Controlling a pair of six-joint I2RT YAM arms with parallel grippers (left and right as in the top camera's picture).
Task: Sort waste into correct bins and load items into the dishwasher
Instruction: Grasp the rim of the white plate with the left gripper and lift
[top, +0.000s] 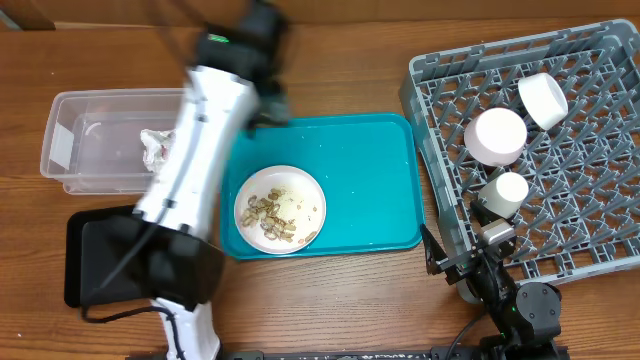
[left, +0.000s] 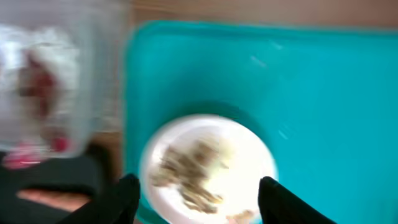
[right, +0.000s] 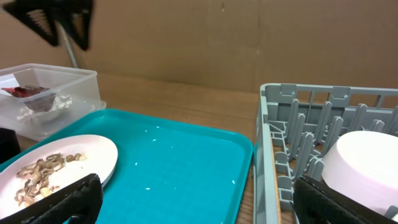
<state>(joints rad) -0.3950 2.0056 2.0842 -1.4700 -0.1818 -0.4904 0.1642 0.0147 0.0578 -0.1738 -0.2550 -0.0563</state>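
A white dinner plate with beige shell scraps lies on the teal tray. My left gripper is open and empty over the tray's back left corner. In the blurred left wrist view the plate lies between its fingers. The clear tub holds crumpled tissue and a red wrapper. The black tray is partly hidden by my left arm. My right gripper is open and empty by the grey dish rack's front left corner. Chopsticks are out of view; the carrot piece is on the black tray.
The rack holds two white bowls and a small white cup. The right wrist view shows the plate, teal tray, tub, rack wall and a bowl. A cardboard wall stands behind.
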